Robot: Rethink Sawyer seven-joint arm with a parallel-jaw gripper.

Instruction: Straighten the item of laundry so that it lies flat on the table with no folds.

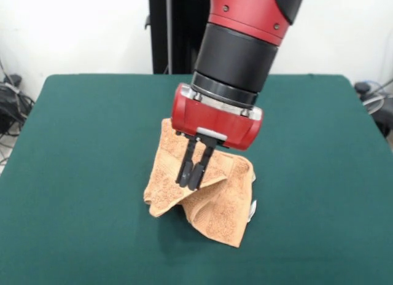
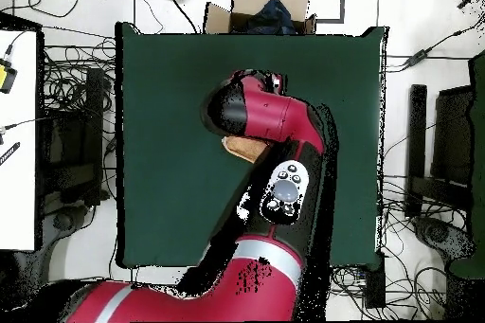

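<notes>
The light orange-tan towel [image 1: 215, 208] lies crumpled near the middle of the dark green table [image 1: 80, 144]. It is folded over itself and raised in a tent-like ridge. Its small white tag [image 1: 252, 210] shows at the right edge. My gripper [image 1: 191, 175] points down onto the ridge on the towel's left half, with its fingers close together and pinching the cloth. In the overhead view the arm covers the gripper and most of the towel [image 2: 240, 149]; only a tan sliver shows on the table [image 2: 161, 101].
The black pedestal [image 1: 169, 27] stands behind the table's far edge. In the overhead view a cardboard box [image 2: 265, 7] sits past one table edge. Cables and equipment [image 2: 66, 139] line the floor on both sides.
</notes>
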